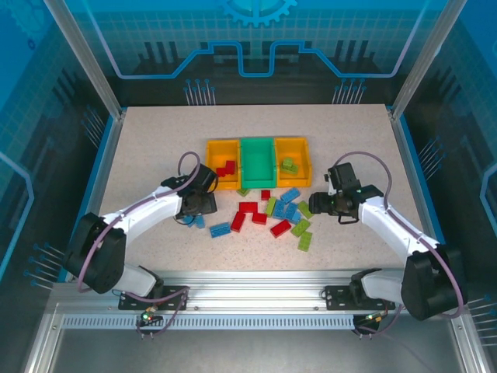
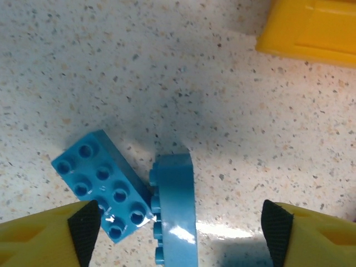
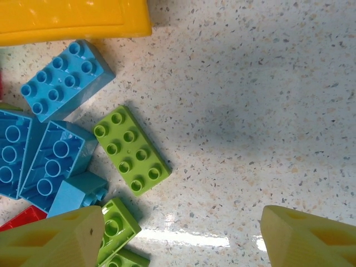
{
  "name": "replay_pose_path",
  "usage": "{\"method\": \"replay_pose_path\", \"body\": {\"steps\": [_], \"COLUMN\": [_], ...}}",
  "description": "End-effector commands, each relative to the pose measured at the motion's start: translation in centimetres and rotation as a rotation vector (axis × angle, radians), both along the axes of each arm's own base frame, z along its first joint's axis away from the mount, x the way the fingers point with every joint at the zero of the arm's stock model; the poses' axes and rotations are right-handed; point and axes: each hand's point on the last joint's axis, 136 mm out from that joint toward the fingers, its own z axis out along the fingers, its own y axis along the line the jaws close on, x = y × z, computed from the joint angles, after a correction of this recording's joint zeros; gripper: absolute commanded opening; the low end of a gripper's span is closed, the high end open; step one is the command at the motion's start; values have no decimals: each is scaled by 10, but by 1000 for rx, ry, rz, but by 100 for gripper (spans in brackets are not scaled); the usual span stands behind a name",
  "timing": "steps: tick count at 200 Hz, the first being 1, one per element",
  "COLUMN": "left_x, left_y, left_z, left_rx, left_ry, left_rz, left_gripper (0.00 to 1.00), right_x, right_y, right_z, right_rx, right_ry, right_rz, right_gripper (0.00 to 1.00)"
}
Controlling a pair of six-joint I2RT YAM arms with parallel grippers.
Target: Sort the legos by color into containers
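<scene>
Three containers stand in a row: a yellow bin (image 1: 221, 158) with red legos (image 1: 226, 169), an empty green bin (image 1: 257, 162), and a yellow bin (image 1: 293, 155) with two green legos (image 1: 289, 165). Loose red (image 1: 247, 207), blue (image 1: 290, 195) and green (image 1: 301, 227) legos lie in front of them. My left gripper (image 2: 181, 233) hangs open over two blue bricks. One brick (image 2: 175, 208) lies on its side between the fingers, untouched; the other (image 2: 103, 186) lies studs up by the left finger (image 2: 83, 231). My right gripper (image 3: 181, 239) is open over bare table, with a green brick (image 3: 131, 150) just ahead.
A corner of the left yellow bin (image 2: 311, 30) lies ahead of the left gripper. Several blue bricks (image 3: 65, 79) and the right yellow bin's wall (image 3: 72, 19) sit left of and beyond the right gripper. Another green brick (image 3: 114, 225) lies below its left finger. A raised blue rim (image 1: 109, 148) borders the table.
</scene>
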Motion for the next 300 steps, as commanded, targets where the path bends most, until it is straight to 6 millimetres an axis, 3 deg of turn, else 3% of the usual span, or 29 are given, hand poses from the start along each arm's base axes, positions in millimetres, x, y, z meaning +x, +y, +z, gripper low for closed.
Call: {"method": "replay_pose_path", "body": {"steps": [1, 81, 130, 155, 184, 209, 242, 300], "left_x": [-1, -5, 0, 1, 3, 7, 20, 75], "left_y": [-8, -8, -13, -16, -18, -20, -22, -43], "left_z": [-9, -22, -29, -33, -34, -30, -9, 64], "left_rx": [-17, -9, -10, -12, -23, -31, -21, -35], "left_ry": [25, 52, 64, 72, 66, 50, 0, -174], "left_rz": [9, 19, 13, 8, 4, 1, -16, -79], "left_gripper": [75, 68, 56, 49, 31, 28, 28, 28], "right_x": [0, -3, -6, -19, -39, -61, -85, -105], "right_y": [-7, -16, -14, -13, -4, 4, 17, 39], "right_z": [5, 7, 3, -4, -14, -23, -30, -44], "right_rx": [-3, -5, 4, 27, 104, 164, 176, 155], "right_ry": [-20, -34, -12, 45, 110, 183, 245, 296], "right_rz": [-26, -49, -48, -68, -93, -116, -102, -99], "right_gripper": [77, 78, 80, 80, 81, 81, 81, 81]}}
